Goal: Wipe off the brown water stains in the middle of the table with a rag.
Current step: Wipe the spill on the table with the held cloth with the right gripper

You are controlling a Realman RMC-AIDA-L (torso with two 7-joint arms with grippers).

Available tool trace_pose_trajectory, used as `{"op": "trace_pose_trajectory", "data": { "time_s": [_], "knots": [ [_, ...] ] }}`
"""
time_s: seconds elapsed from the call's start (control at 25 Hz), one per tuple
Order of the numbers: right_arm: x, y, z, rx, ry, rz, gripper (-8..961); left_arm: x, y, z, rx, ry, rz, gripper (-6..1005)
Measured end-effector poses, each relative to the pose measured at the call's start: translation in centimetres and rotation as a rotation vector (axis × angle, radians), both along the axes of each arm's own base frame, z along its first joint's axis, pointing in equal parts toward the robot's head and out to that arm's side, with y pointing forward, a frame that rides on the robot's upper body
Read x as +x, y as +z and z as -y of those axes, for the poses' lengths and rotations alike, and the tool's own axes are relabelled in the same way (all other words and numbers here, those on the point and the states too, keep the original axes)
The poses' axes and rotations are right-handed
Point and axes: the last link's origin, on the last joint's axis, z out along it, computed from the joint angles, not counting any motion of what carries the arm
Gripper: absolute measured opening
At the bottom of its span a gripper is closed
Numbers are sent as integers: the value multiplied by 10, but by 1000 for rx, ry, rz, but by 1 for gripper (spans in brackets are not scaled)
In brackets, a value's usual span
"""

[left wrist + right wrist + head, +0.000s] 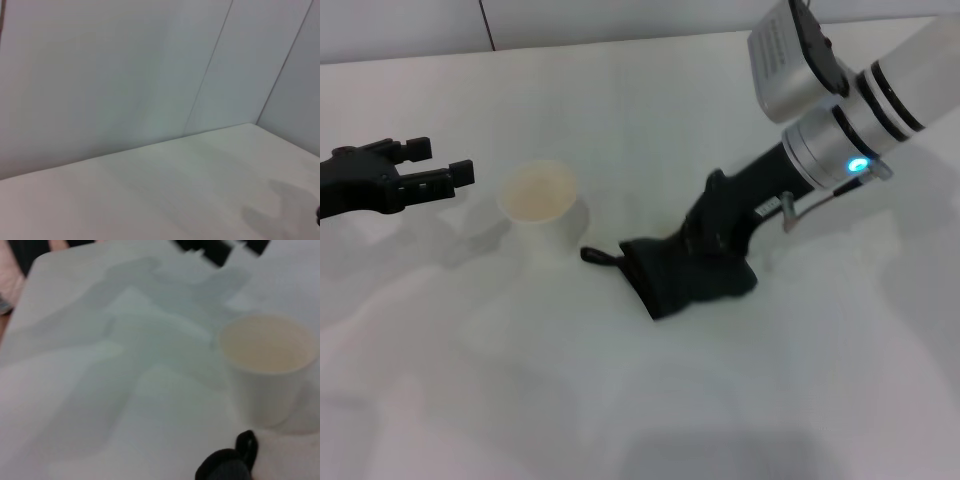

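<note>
The black rag (pixel 685 278) lies wadded on the white table (pixel 650 110), with its small tab (pixel 593 256) pointing toward the cup. My right gripper (pixel 720 235) presses down into the rag's top and is shut on it. Its fingertips are buried in the cloth. The right wrist view shows the edge of the rag (pixel 227 467) and the table (pixel 100 405). No brown water stain shows in any view. My left gripper (pixel 440 163) is open and empty, hovering at the table's left, apart from the cup.
A pale paper cup (pixel 538 200) with a tan inside stands upright between the grippers, just left of the rag's tab; it also shows in the right wrist view (pixel 267 365). The left wrist view shows only bare table (pixel 150 190) and wall panels (pixel 125 65).
</note>
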Motion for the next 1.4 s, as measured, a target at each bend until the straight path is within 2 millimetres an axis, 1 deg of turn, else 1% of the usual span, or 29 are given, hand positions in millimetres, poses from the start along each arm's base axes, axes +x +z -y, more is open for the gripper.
{"op": "trace_pose_trajectory", "data": {
  "time_s": [0.24, 0.44, 0.72, 1.04, 1.16, 1.4],
  "knots": [
    [7, -2, 17, -106, 3, 31, 40, 0, 0, 0, 0, 0, 0, 867],
    [5, -5, 17, -99, -5, 20, 39, 1, 0, -1, 0, -3, 0, 867],
    [-10, -17, 7, -59, 24, 21, 39, 2, 0, -1, -2, -5, 2, 867],
    [-28, -24, -9, 12, 42, 15, 39, 1, 0, -1, -1, -4, 1, 867],
    [-30, -24, -14, 42, 38, 28, 39, 2, 0, -1, 0, -6, 0, 867],
    [-25, -20, -19, 69, 29, 50, 39, 2, 0, -2, 1, -6, -1, 867]
  ]
}}
